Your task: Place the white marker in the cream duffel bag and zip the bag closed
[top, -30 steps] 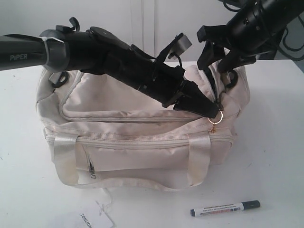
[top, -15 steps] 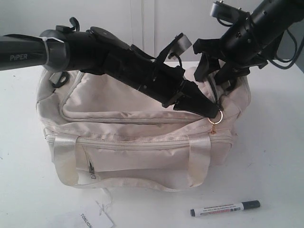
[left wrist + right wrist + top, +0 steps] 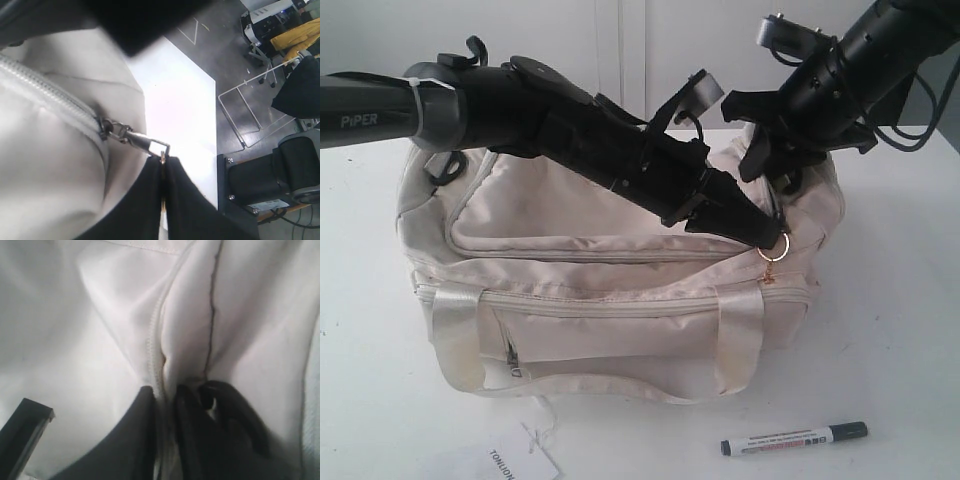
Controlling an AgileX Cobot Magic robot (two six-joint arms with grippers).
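Left tool grips zipper pull, right tool cream duffel bag (white marker apart)

Marker before bag, on table

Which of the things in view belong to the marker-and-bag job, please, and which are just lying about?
Job: white marker, on the table; cream duffel bag; its zipper pull, clamped in the left gripper; right gripper, pinching the bag's fabric.
Lying about: paper tag, in front of the bag.
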